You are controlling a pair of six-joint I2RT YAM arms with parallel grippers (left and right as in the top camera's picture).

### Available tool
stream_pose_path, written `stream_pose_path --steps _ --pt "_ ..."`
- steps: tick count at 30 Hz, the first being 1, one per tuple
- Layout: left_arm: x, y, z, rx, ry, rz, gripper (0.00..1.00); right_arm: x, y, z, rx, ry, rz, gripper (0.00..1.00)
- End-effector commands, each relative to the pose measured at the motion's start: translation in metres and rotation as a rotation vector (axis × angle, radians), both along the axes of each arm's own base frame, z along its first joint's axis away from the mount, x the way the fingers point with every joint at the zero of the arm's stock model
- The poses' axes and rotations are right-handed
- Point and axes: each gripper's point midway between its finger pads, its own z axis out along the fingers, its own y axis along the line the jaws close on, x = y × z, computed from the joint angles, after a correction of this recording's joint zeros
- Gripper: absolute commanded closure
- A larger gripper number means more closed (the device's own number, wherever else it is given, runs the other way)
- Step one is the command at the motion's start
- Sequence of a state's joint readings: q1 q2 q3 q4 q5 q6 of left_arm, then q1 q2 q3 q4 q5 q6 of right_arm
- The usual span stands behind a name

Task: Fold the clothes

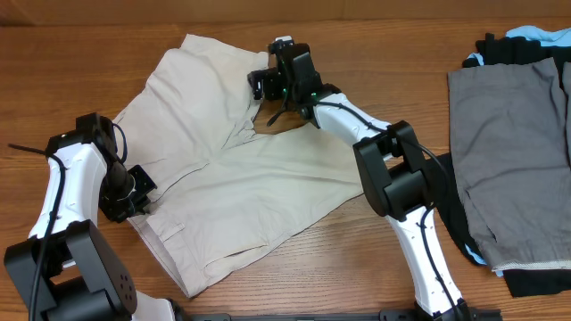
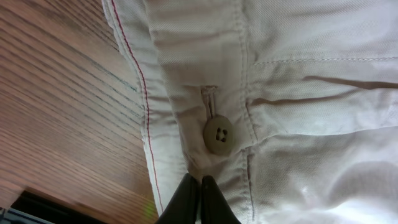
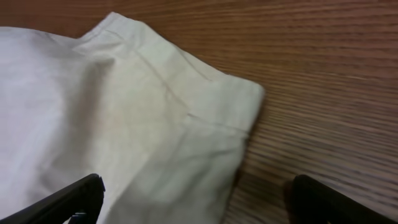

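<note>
Wood-grain table [image 1: 89, 53] under beige shorts [image 1: 223, 178]; grey shorts [image 1: 508, 160] at right edge.

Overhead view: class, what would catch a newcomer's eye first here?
Beige shorts lie spread and rumpled in the middle of the wooden table. The left gripper is shut at their waistband beside a button, while the right gripper hangs open over a leg corner. Grey shorts lie far right.

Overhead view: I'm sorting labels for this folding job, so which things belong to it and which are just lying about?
Job in hand: khaki shorts; left gripper, shut on them; right gripper, open over them.
Lying about: grey shorts; black garment; light blue cloth.
</note>
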State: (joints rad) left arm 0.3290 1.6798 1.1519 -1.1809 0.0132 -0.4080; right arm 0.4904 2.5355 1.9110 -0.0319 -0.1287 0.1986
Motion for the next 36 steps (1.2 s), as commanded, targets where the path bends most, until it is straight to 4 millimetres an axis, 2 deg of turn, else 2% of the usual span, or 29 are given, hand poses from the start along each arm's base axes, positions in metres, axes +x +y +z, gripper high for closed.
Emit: stream_pose_path --steps 1,3,7,10,12,13,15,17,20,22,27,31,36 --pt "0.005 0.004 0.006 0.028 -0.022 -0.013 0.96 -0.003 0.016 -0.002 -0.009 -0.024 -0.002 0.0" --pt "0.005 0.005 0.006 0.028 -0.022 -0.013 0.96 -0.004 0.019 -0.005 -0.004 -0.029 0.003 0.0" --pt "0.005 0.005 0.006 0.028 -0.022 -0.013 0.96 -0.007 0.019 -0.025 -0.013 0.002 0.001 0.03" --pt "0.006 0.005 0.006 0.029 -0.026 -0.013 0.96 -0.008 0.017 -0.032 -0.023 0.012 -0.001 0.16" --pt "0.007 0.005 0.006 0.031 -0.033 -0.013 0.96 -0.007 0.016 -0.032 -0.028 0.008 -0.009 0.39" --pt "0.008 0.006 0.005 0.032 -0.037 -0.013 0.96 -0.006 0.015 -0.031 -0.03 0.005 -0.015 0.57" --pt "0.009 0.006 0.005 0.034 -0.041 -0.013 0.96 -0.004 0.013 -0.03 -0.036 0.003 -0.025 0.8" --pt "0.01 0.007 0.005 0.037 -0.044 -0.013 0.96 0.002 0.002 -0.028 -0.059 0.006 -0.062 0.96" --pt "0.014 0.008 0.005 0.043 -0.06 -0.013 0.96 0.013 -0.028 -0.015 -0.106 0.017 -0.14 0.96" --pt "0.021 0.01 0.005 0.051 -0.087 -0.013 0.96 0.021 -0.051 0.001 -0.13 0.025 -0.191 0.96" --pt "0.055 0.021 0.006 0.098 -0.225 -0.013 0.96 0.03 -0.109 0.035 -0.177 0.059 -0.298 0.96" --pt "0.085 0.029 0.012 0.126 -0.35 -0.015 0.96 0.025 -0.163 0.055 -0.208 0.127 -0.37 0.96" --pt "0.125 0.018 0.025 0.071 -0.529 -0.085 0.96 0.003 -0.216 0.055 -0.265 0.263 -0.431 0.96"
